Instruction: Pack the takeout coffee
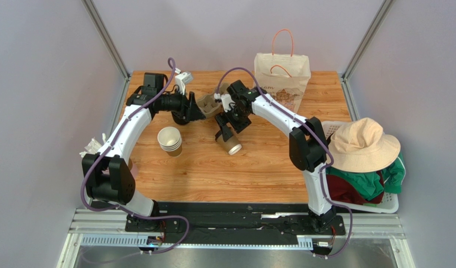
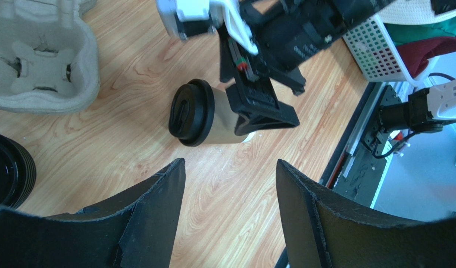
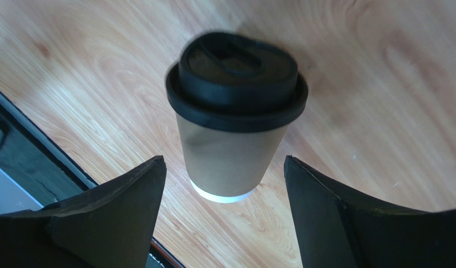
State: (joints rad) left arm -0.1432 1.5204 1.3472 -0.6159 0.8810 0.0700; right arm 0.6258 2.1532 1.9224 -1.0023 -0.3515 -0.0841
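While the coffee cup [image 1: 231,145] is lying on its side on the wooden table [image 1: 258,167], black lid on and facing the cardboard drink carrier [image 1: 209,104], the right gripper [image 1: 224,132] hangs right over it, jaws spread wide with a finger on either side, and as far as I can see not touching it. The left gripper [image 1: 195,111] is open too, holding nothing, just beside the carrier. A stack of empty cups [image 1: 170,139] sits off to the left, and a paper bag [image 1: 281,78] stands at the far edge.
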